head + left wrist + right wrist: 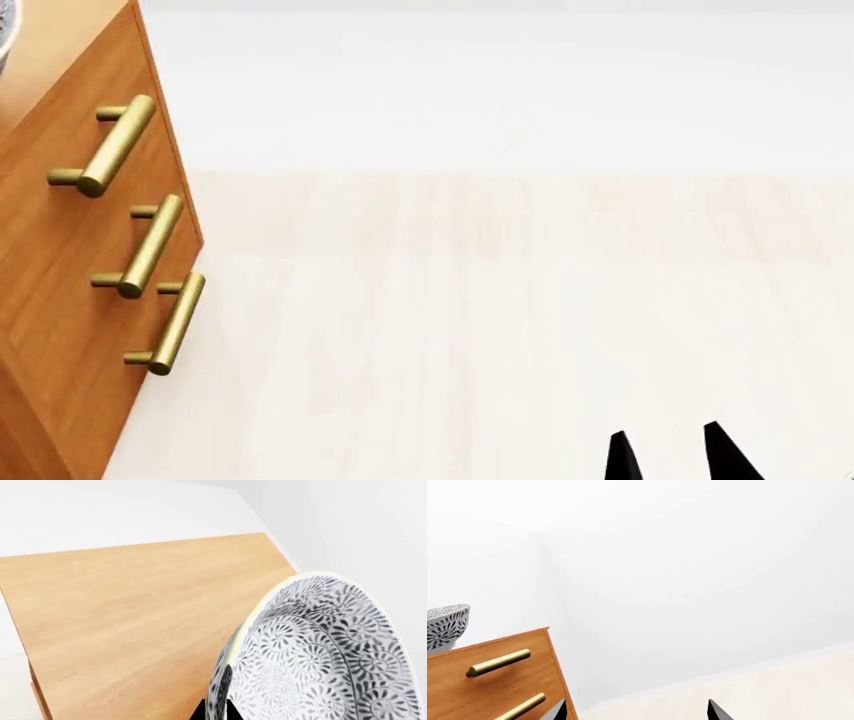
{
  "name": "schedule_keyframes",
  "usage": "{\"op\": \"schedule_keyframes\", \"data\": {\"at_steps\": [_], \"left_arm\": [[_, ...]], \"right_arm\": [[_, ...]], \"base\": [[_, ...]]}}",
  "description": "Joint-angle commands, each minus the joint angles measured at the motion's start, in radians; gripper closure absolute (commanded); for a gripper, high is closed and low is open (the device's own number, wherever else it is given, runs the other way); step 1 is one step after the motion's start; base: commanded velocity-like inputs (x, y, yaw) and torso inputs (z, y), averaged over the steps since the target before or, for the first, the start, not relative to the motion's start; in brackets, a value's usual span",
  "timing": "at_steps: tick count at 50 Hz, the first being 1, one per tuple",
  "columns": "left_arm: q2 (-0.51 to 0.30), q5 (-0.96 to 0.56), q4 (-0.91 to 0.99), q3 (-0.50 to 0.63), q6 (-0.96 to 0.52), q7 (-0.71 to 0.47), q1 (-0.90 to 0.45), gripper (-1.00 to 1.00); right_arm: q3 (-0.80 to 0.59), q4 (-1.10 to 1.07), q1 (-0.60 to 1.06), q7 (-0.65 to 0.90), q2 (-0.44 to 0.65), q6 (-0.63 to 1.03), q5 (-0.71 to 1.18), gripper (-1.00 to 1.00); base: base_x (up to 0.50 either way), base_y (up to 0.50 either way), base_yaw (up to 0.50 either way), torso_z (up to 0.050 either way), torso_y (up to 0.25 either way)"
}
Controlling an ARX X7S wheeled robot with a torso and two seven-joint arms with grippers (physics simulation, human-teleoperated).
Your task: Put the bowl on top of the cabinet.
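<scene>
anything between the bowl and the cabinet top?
Nothing visible. The left wrist view shows the bowl over bare wood of the cabinet top, with no other object there. Whether it already rests on the wood can't be told.

Bowl [320, 650]: deep, round, ceramic; white ground with dense grey-black floral scrollwork inside and out; thin pale rim. In the left wrist view it fills the near corner, with its patterned inside facing the camera and its rim overlapping the cabinet top. In the right wrist view it appears upright at the level of the cabinet's top edge, cut off by the frame; contact with the top cannot be told.

Cabinet [60, 250]: orange-brown wood, lighter wood top, bare where visible. Front carries 3 brass cylindrical bar handles [150, 245] in a row. Stands on a pale floor, beside white walls.
</scene>
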Motion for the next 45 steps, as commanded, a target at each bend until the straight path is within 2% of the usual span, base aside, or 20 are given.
{"op": "schedule_keyframes", "data": {"at_steps": [1,25,26,45], "left_arm": [[-0.008,-0.005,-0.011,0.001,0.014,0.009,0.006,1.00],[-0.035,0.010,-0.022,0.040,0.053,0.047,0.025,1.00],[-0.034,0.010,-0.024,0.039,0.054,0.047,0.025,-1.00],[-0.033,0.000,0.013,0.046,0.030,0.034,0.044,-1.00]], "right_arm": [[0.000,0.000,0.000,0.002,-0.001,0.000,-0.003,-1.00],[-0.005,0.014,0.014,0.010,-0.008,0.005,-0.021,-1.00],[-0.005,0.014,0.014,0.009,-0.008,0.004,-0.021,-1.00],[-0.005,0.007,0.008,0.008,-0.008,0.002,-0.024,-1.00]], "base": [[0.00,0.00,0.00,0.000,0.000],[0.00,0.00,0.00,0.000,0.000],[0.00,0.00,0.00,0.000,0.000],[0.00,0.00,0.00,0.000,0.000]]}}
